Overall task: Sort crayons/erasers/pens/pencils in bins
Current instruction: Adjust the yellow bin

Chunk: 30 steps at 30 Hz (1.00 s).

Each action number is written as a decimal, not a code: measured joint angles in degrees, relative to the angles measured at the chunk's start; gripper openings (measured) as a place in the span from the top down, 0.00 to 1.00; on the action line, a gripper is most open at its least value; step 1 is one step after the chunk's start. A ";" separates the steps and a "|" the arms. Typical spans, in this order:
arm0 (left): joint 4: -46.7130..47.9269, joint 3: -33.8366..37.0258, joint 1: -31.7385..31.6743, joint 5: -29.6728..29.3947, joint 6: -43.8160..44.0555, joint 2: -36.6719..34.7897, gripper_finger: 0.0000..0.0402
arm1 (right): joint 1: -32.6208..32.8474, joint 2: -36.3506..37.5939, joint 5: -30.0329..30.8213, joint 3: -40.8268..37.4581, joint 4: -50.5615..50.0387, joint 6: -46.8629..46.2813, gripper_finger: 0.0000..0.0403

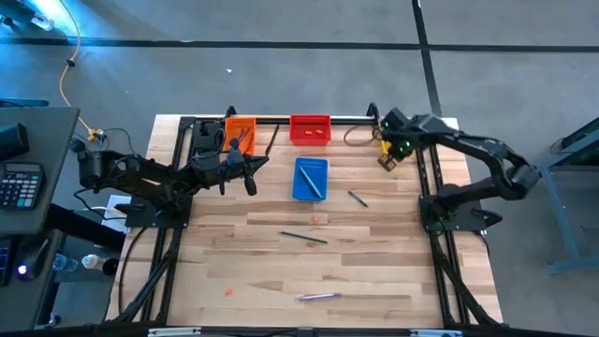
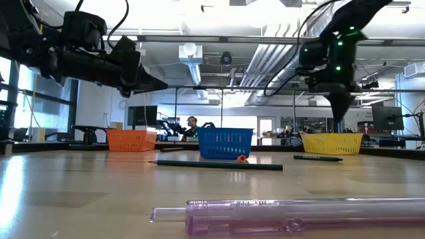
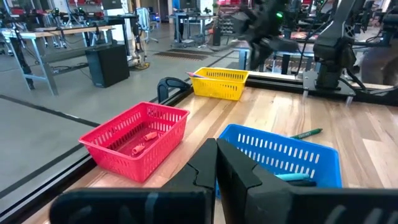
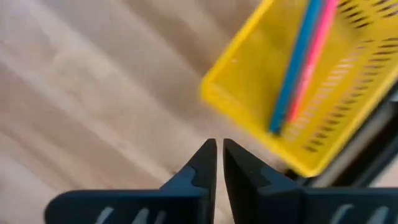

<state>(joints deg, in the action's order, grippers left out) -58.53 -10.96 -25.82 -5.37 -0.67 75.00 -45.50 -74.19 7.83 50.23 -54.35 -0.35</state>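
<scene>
My left gripper (image 1: 251, 173) hangs shut above the table between the orange bin (image 1: 240, 131) and the blue bin (image 1: 311, 178), holding nothing; its wrist view (image 3: 216, 163) looks over the red bin (image 3: 140, 140), which holds small red pieces. My right gripper (image 1: 387, 154) is shut and empty beside the yellow bin (image 4: 311, 81), where a blue pen (image 4: 297, 68) and a pink pen (image 4: 314, 59) lie. The blue bin (image 3: 280, 162) holds a teal stick. Three dark pencils (image 1: 304, 237) (image 1: 357, 197), two erasers (image 1: 316, 220) (image 1: 228, 292) and a purple pen (image 1: 318, 296) lie flat on the table.
The orange, red and yellow bins sit along the table's far side, with the yellow bin (image 2: 332, 142) mostly hidden under my right arm in the high view. Black frame rails run along the left, right and far edges. Bare wood lies between the loose items. A person sits far behind in the room (image 2: 192, 126).
</scene>
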 joint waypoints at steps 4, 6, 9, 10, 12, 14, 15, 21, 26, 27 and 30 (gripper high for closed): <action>-0.02 0.00 -0.01 0.01 0.00 0.00 1.00 | 2.72 2.28 0.01 -6.27 4.97 -2.47 0.98; 0.01 0.00 -0.02 0.01 0.02 0.00 1.00 | 3.17 1.95 0.06 -8.82 7.49 -2.66 0.99; -0.02 0.00 -0.01 0.01 0.28 0.00 1.00 | 3.22 1.10 1.62 -10.29 12.65 -3.67 0.99; -0.02 0.00 -0.02 0.01 0.31 0.00 1.00 | 3.19 0.93 2.66 -10.31 14.61 -3.73 0.99; -0.02 0.00 -0.02 -0.01 0.31 -0.01 1.00 | 3.13 0.31 3.13 -10.36 17.08 -3.75 1.00; -0.04 0.00 -0.02 -0.04 0.39 0.00 1.00 | 3.13 0.20 3.07 -10.42 19.90 -3.75 1.00; -0.04 0.00 -0.02 -0.04 0.41 0.00 1.00 | 3.14 0.26 3.13 -10.41 21.37 -3.75 1.00; -0.03 0.00 -0.02 -0.08 0.44 -0.02 1.00 | 3.13 0.24 2.99 -10.40 24.91 -3.75 1.00; -0.04 0.00 0.00 -0.10 0.44 -0.01 1.00 | 3.70 0.29 1.15 -10.40 25.41 -3.69 1.00; -0.02 0.00 -0.02 -0.10 0.44 -0.02 1.00 | 4.00 0.46 0.97 -10.40 25.32 -3.71 1.00; 0.01 0.00 -0.02 -0.10 0.42 -0.02 1.00 | 6.10 1.47 1.00 -10.40 25.65 -3.73 1.00</action>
<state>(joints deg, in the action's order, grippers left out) -58.52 -10.96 -25.85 -5.48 -0.25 74.98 -39.39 -72.72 8.83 39.83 -28.70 -4.08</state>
